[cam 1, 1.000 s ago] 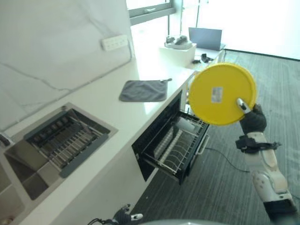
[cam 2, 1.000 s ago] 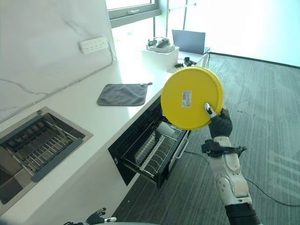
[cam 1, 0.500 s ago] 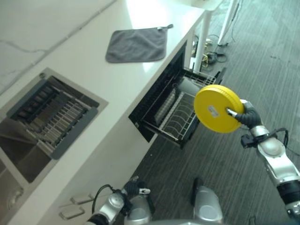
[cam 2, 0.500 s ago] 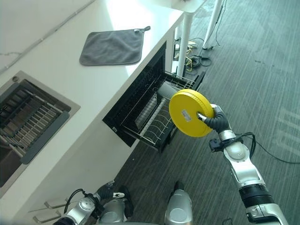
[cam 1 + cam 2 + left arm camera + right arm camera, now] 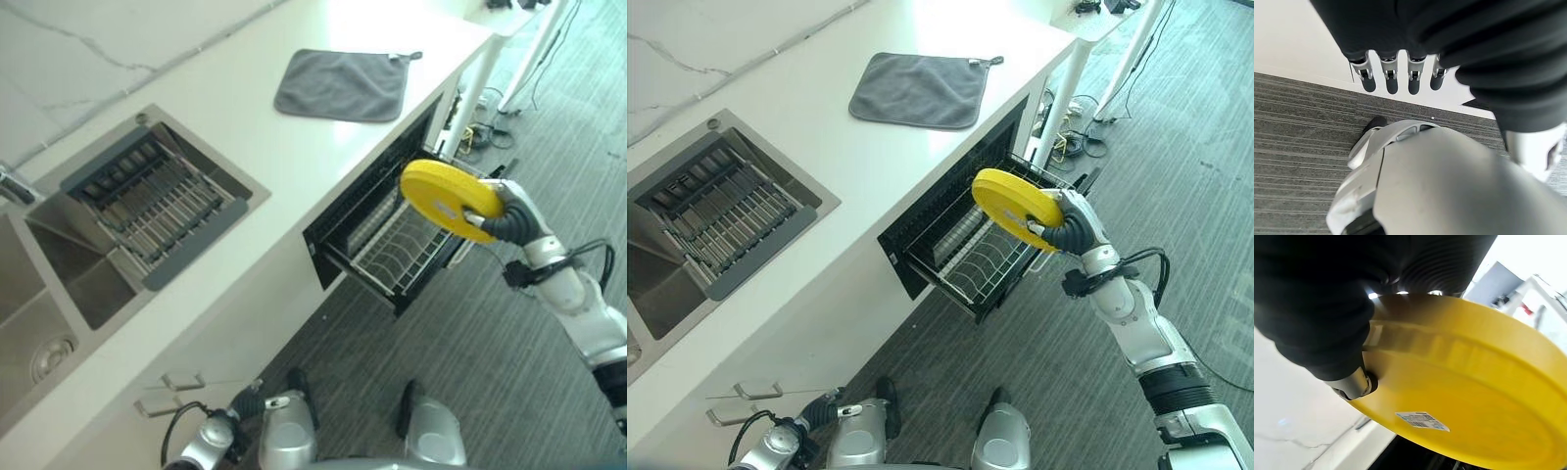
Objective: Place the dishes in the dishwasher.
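Right eye view: right hand [image 5: 1070, 225] pinching yellow plate [image 5: 1015, 207], tilted above open dishwasher rack [image 5: 972, 257], left hand [image 5: 1396, 78] fingers straight, relaxed.

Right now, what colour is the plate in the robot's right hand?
Yellow: the plate in the right hand, clearest in the right wrist view.

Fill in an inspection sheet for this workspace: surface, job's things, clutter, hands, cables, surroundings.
Surface: white counter with a sink and a drain rack set into it.
Job's things: yellow plate held tilted above the rack pulled out of the open dishwasher.
Clutter: grey cloth lying flat on the counter.
Hands: right hand shut on the plate's edge; left hand down by the robot's leg, fingers straight.
Cables: several on the floor by the white table leg.
Surroundings: marble wall, grey striped floor.
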Robot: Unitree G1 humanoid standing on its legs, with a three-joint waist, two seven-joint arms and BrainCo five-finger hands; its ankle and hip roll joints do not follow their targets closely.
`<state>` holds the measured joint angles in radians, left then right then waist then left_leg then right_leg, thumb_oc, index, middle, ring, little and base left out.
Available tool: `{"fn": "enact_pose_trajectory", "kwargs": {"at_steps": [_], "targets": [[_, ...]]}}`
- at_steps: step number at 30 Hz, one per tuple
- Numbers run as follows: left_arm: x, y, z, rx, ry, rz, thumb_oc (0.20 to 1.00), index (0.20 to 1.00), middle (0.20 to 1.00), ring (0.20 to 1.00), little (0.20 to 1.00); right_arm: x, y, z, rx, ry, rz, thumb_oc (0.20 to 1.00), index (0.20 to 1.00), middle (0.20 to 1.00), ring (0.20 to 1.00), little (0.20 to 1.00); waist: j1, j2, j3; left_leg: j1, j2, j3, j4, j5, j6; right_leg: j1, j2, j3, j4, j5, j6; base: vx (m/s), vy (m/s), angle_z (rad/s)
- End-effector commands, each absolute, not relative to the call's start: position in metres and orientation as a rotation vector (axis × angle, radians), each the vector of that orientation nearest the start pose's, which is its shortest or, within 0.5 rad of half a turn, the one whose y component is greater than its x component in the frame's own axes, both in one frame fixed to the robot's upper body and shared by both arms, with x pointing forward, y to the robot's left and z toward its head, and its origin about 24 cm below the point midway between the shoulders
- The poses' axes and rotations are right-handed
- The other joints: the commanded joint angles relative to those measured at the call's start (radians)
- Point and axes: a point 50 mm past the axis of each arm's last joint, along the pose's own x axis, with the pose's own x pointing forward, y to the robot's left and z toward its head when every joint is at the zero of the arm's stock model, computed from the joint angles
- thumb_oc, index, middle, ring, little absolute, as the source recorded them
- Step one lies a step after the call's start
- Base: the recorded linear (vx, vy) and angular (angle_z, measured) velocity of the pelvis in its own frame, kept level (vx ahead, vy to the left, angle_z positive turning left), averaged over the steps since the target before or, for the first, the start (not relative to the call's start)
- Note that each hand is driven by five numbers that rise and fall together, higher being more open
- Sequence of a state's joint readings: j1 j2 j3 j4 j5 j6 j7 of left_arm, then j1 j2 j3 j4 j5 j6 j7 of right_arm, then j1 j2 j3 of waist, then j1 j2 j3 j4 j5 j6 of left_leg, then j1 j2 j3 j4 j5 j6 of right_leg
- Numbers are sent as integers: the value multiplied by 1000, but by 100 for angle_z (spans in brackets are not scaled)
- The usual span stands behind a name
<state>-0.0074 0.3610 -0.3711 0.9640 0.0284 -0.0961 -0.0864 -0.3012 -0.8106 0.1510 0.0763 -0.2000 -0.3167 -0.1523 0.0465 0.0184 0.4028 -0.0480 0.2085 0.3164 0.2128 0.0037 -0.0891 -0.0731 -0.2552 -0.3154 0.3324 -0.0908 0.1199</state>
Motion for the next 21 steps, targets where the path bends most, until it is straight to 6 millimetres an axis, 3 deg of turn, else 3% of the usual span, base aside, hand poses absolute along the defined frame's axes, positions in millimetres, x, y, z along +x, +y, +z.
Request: {"fn": "enact_pose_trajectory", "kwargs": {"at_steps": [1, 9, 13, 21], "targets": [[125, 233, -137, 520, 971, -326, 1000, 1000, 1000, 1000, 1000, 290, -214, 211, -1045, -763, 78, 200, 200, 200, 200, 200, 28, -21, -48, -13, -13, -66, 63, -46, 26, 17, -15, -36, 49, -16, 8, 96, -2, 7], [135, 248, -127, 585, 938, -355, 1000, 1000, 1000, 1000, 1000, 311, -217, 217, -1409, -726, 163, 200, 200, 200, 200, 200, 89, -39, -22, -44, -1, -96, 109, -69, 20, 26, -20, -62, 79, -33, 21, 46, -58, 10], [166, 252, -110, 623, 831, -366, 1000, 1000, 1000, 1000, 1000, 333, -218, 233, -1484, -748, 114, 200, 200, 200, 200, 200, 127, -45, 31, -137, 5, -121, 163, -78, 29, -39, -24, -83, 122, -33, 17, -179, -81, 14], [197, 245, -93, 643, 718, -347, 1000, 1000, 1000, 1000, 1000, 354, -218, 239, -1493, -743, 78, 200, 200, 200, 200, 200, 156, -43, 80, -227, -10, -155, 199, -80, 42, -115, -28, -88, 166, -32, 15, -94, -8, 7]]}}
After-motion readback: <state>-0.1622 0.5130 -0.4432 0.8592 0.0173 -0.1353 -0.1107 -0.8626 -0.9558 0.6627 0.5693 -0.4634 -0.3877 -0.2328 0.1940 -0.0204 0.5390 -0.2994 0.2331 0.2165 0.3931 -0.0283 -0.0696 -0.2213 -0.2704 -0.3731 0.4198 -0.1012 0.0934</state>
